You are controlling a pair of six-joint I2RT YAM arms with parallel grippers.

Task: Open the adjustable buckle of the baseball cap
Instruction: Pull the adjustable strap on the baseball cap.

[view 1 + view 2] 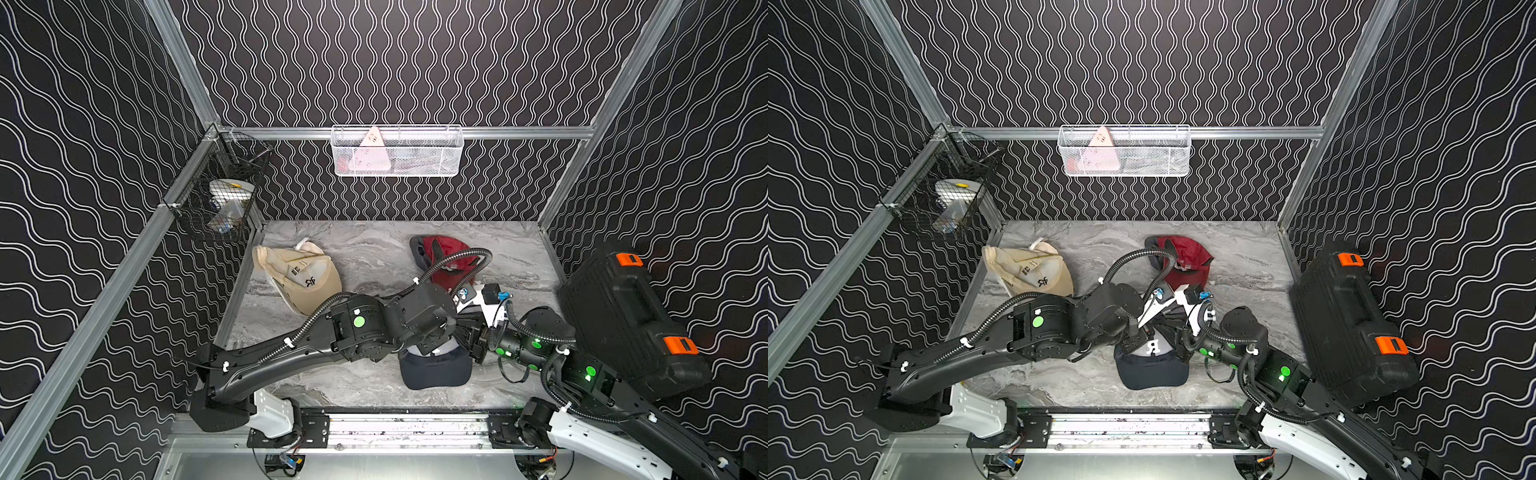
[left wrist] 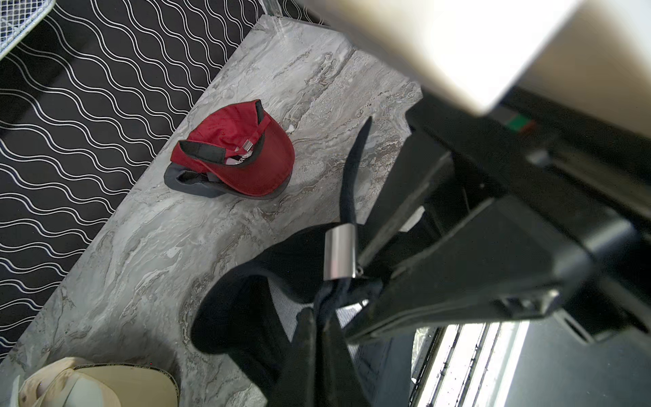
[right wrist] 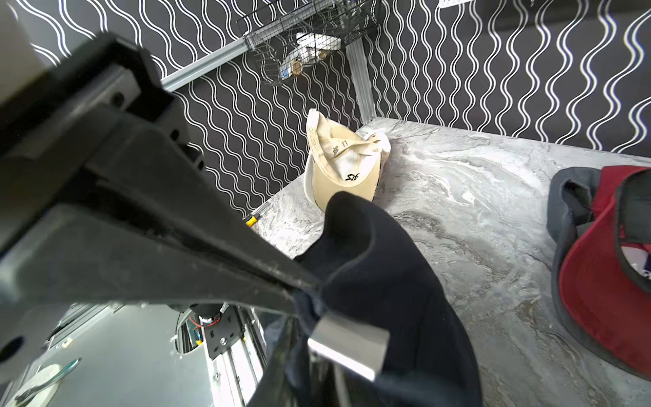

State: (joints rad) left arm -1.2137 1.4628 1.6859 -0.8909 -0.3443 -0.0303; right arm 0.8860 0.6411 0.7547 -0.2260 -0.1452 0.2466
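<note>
Just beyond the left end effector [image 2: 318, 317] sits the silver buckle [image 2: 340, 252], fastened on the strap [image 2: 354, 169] of the navy cap [image 1: 1152, 370]. That end effector is clamped on the strap. The right end effector [image 2: 354, 297] brackets cloth beside the buckle; whether it grips, I cannot tell. The step looks like securing the buckle. Next comes prying its flap up against the left's hold.
</note>
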